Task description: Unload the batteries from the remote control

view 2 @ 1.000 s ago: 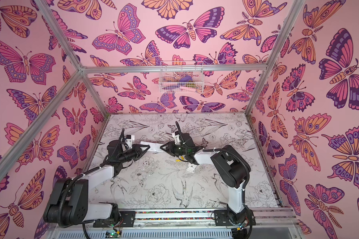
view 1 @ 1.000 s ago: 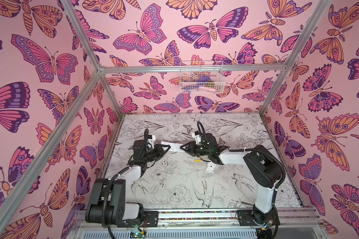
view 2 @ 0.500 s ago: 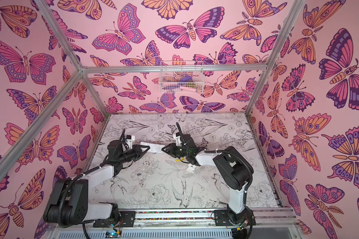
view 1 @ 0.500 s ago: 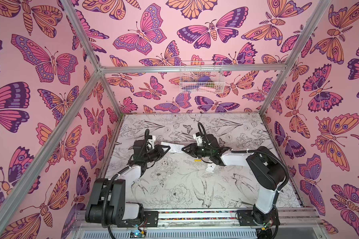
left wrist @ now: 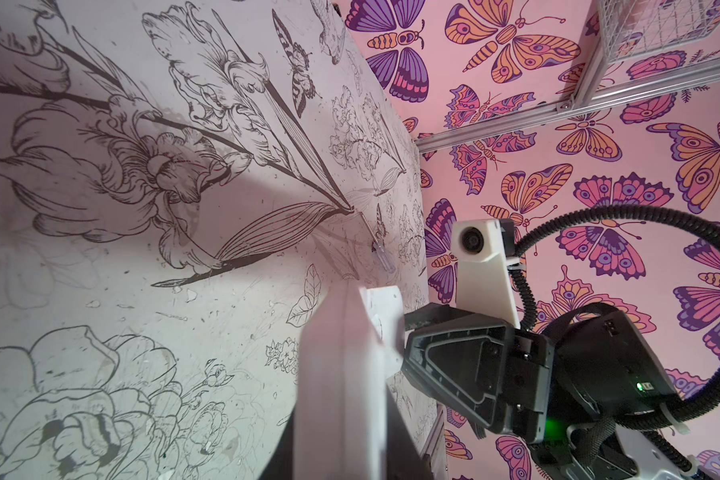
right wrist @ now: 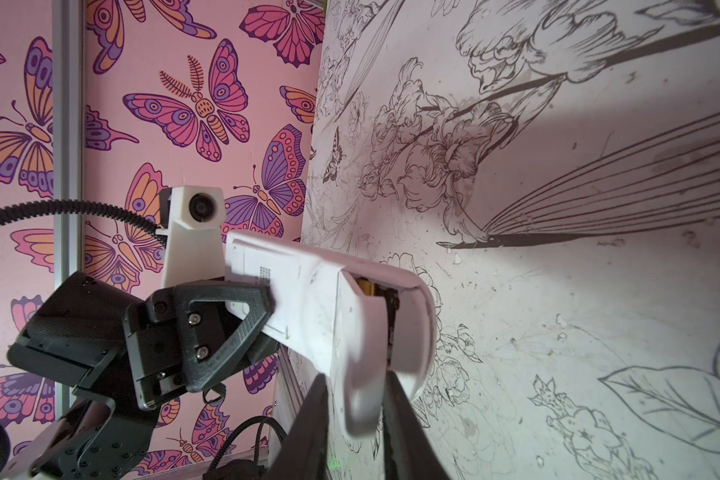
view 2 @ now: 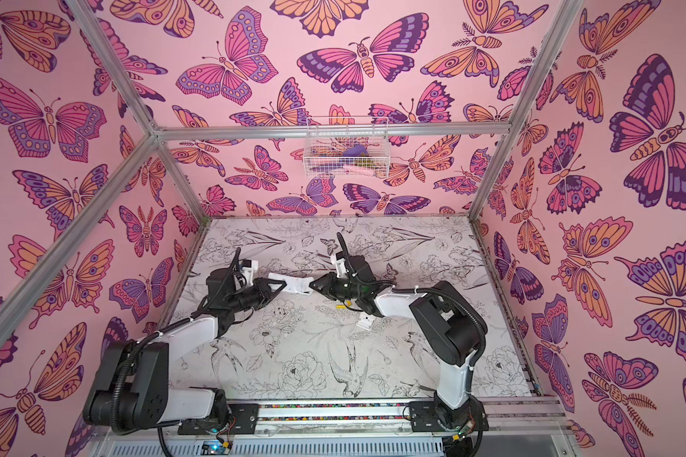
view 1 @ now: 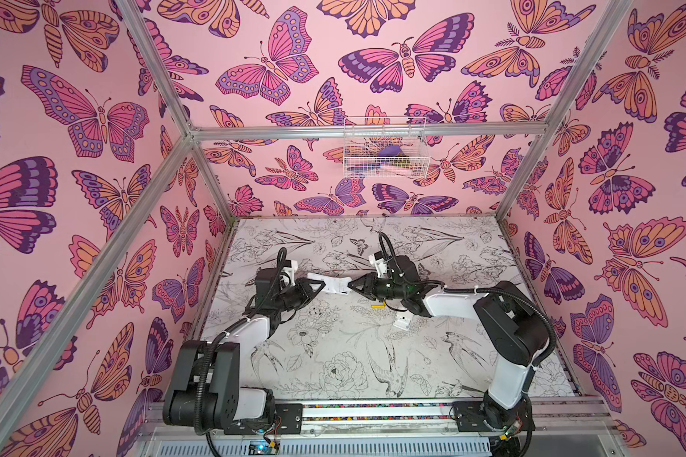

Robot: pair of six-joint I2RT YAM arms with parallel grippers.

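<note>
**Remote control held off the bench between both end effectors**

In the right wrist view the open battery bay of the white remote control shows a black battery with a gold end seated inside; how many more cells are in there cannot be told. A yellow battery lies loose on the bench, just below and right of centre in both top views.

The remote control hangs level above the bench, a little below the centre of both top views, its length running left to right. The left end effector is clamped on its left end, the fingers nearly together with the thin body pinched between them. The right end effector meets the rounded right end, by the open bay. Its two fingers are narrowly spread and lie against either side of that end, gripping it.

A white plastic piece lies on the bench just below and right of the yellow battery, apart from it. In the left wrist view a clear-handled screwdriver lies flat on the bench beyond the remote control. A wire basket hangs on the back wall, above centre of the frame.
</note>
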